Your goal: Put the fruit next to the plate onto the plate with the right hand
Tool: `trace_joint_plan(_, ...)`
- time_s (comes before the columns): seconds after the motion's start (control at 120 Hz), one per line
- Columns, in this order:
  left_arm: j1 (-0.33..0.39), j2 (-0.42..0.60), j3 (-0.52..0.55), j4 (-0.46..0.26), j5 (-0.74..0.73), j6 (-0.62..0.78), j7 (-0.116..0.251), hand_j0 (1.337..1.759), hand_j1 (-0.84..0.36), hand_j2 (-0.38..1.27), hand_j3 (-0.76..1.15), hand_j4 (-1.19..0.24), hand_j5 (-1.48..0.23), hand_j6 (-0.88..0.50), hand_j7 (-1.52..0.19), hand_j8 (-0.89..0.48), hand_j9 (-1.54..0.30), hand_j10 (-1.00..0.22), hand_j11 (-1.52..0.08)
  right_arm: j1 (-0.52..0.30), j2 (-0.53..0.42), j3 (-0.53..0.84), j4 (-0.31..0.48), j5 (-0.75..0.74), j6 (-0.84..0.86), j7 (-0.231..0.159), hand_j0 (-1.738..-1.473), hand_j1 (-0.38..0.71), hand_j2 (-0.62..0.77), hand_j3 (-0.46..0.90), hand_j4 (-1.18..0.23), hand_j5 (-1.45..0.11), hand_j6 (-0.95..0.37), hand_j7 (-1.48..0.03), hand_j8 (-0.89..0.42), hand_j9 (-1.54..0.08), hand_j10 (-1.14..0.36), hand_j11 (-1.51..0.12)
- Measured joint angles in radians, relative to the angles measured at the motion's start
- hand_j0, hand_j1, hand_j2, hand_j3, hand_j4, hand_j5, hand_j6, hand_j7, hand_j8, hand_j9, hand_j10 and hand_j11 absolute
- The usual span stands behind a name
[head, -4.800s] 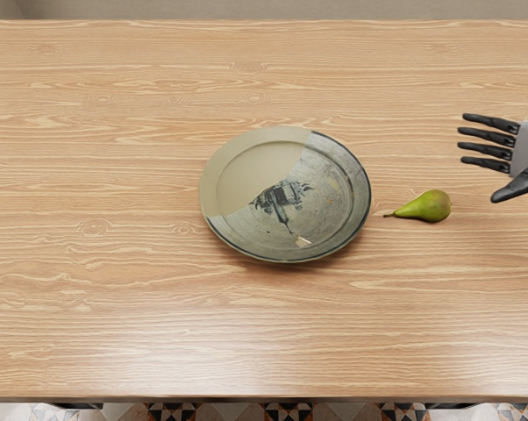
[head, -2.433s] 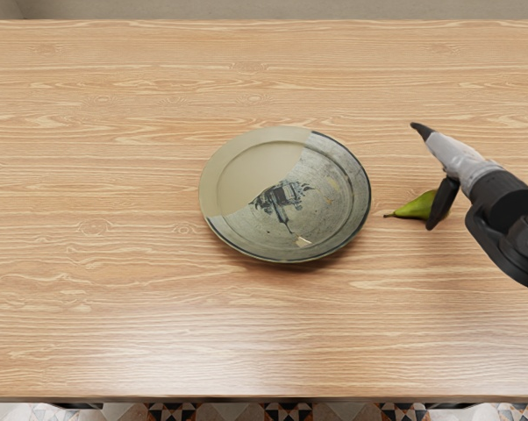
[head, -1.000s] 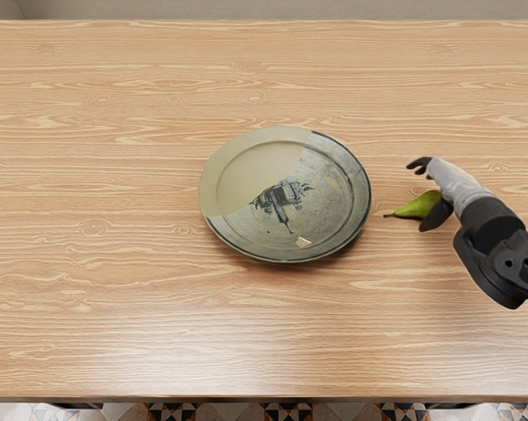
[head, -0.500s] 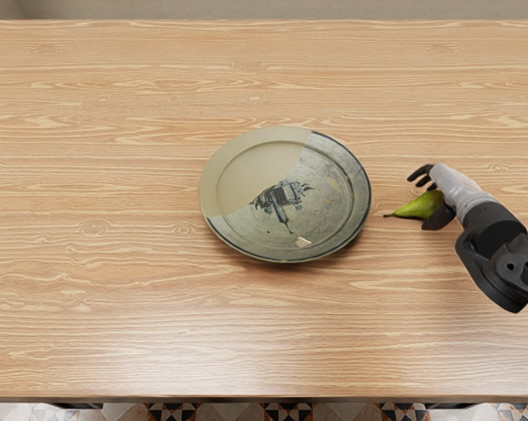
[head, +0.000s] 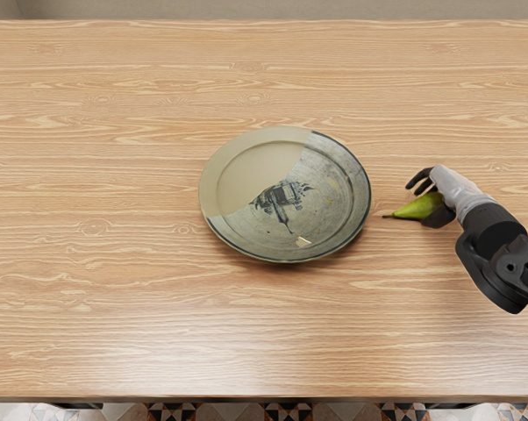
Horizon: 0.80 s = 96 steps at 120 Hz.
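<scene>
At the near right, the right arm's dark forearm [head: 501, 263] reaches in over the wooden table [head: 115, 307]. Just beyond it, the right hand [head: 445, 189] is curled around the broad end of a green pear [head: 415, 209], black fingers [head: 419, 180] hooked over the top and the thumb underneath. The pear lies on its side just right of the plate [head: 246, 175], apart from its rim, stem pointing toward it. I cannot tell whether the pear touches the tabletop. The glazed plate sits mid-table, a dark motif at its centre.
</scene>
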Motion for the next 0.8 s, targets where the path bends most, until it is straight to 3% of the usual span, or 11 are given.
trace_joint_plan(0.2,0.000,0.000,0.000,0.000,0.000,0.000,0.000,1.658,0.35,0.00,0.00,0.00,0.00,0.00,0.00,0.00,0.00,0.00,0.00,0.000,0.001,0.001,0.000,0.022,0.002,-0.002,-1.653,0.29,0.00,0.00,-0.58,-0.66,-0.51,-0.70,-0.31,-0.68,-0.35,-0.71)
trace_joint_plan(0.208,0.000,0.000,0.000,0.000,0.000,0.000,0.000,1.658,0.35,0.00,0.00,0.00,0.00,0.00,0.00,0.00,0.00,0.00,0.00,0.000,0.001,0.001,0.000,0.022,0.002,-0.002,-1.653,0.29,0.00,0.00,-0.58,-0.66,-0.51,-0.70,-0.35,-0.68,-0.35,-0.71)
trace_joint_plan(0.508,0.000,0.000,0.000,0.000,0.000,0.000,0.000,1.658,0.35,0.00,0.00,0.00,0.00,0.00,0.00,0.00,0.00,0.00,0.00,0.001,0.004,0.004,0.000,0.035,0.002,-0.008,-1.641,0.29,-0.01,0.00,-0.63,-0.73,-0.48,-0.77,-0.29,-0.73,-0.30,-0.75)
trace_joint_plan(0.8,0.000,0.000,0.000,0.000,0.000,0.000,0.000,1.658,0.35,0.00,0.00,0.00,0.00,0.00,0.00,0.00,0.00,0.00,0.00,0.032,0.001,0.036,0.000,0.074,0.000,0.001,-1.653,0.25,0.21,0.00,-0.61,-0.78,-0.59,-0.79,-0.40,-0.78,-0.42,-0.80)
